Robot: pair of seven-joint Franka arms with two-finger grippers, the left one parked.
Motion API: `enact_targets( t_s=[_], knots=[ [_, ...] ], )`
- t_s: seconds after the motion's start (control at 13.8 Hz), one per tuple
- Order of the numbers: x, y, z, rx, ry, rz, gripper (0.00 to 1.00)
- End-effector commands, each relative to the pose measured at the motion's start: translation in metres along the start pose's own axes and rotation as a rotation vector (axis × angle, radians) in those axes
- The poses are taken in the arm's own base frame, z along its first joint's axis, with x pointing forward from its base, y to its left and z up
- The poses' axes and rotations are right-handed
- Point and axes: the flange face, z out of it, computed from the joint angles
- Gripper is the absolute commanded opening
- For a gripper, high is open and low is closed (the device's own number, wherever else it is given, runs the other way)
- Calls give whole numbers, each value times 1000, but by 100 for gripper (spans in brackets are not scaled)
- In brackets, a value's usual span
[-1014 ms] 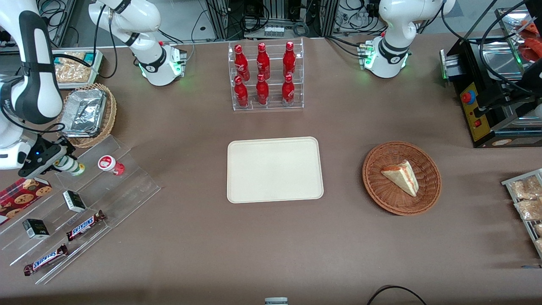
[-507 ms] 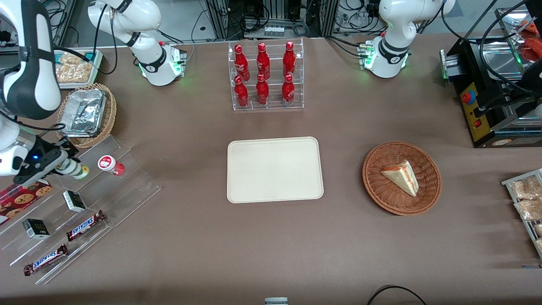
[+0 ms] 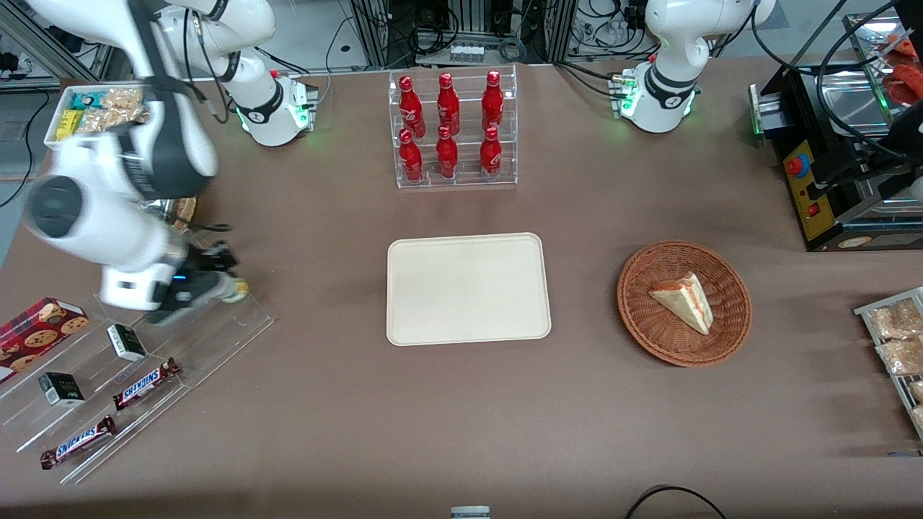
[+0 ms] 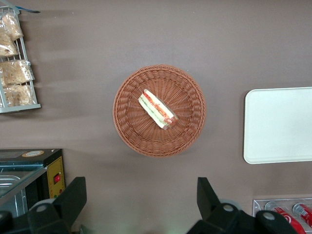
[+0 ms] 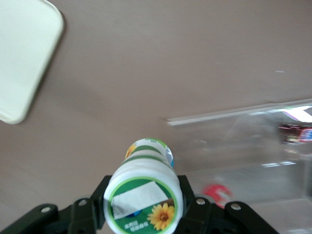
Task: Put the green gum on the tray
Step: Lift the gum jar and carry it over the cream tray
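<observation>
My right gripper (image 3: pixel 222 287) is shut on the green gum (image 3: pixel 235 289), a white bottle whose yellow-green base points toward the tray. It hangs over the upper edge of the clear acrylic shelf (image 3: pixel 216 331), at the working arm's end of the table. In the right wrist view the gum (image 5: pixel 144 197) shows its green-and-white lid with a sunflower, clamped between the black fingers (image 5: pixel 100 197). The cream tray (image 3: pixel 469 288) lies bare at mid-table, apart from the gripper; it also shows in the right wrist view (image 5: pixel 24 53) and the left wrist view (image 4: pixel 280 124).
The acrylic shelf holds Snickers bars (image 3: pixel 146 382), small dark boxes (image 3: pixel 126 342) and a cookie box (image 3: pixel 40 328). A red blur (image 5: pixel 217 192) of the red-lidded bottle lies under the gripper. A cola bottle rack (image 3: pixel 453 130) and a wicker basket (image 3: pixel 728 331) with a sandwich stand near the tray.
The right arm has lifted the green gum off the shelf and carried it toward the tray. The red-lidded bottle is now hidden by the arm in the front view.
</observation>
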Motion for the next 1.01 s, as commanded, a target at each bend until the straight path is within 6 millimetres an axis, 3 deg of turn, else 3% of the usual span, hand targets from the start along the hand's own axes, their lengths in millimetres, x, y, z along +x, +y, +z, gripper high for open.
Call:
enact_targets(
  t_s=[0.0, 0.22, 0.51, 0.94],
  knots=[
    [46, -42, 14, 23, -1, 99, 0],
    [86, -107, 35, 20, 14, 189, 0],
    [125, -195, 64, 1, 36, 304, 0],
    [150, -288, 109, 40, 89, 457, 0]
  ],
)
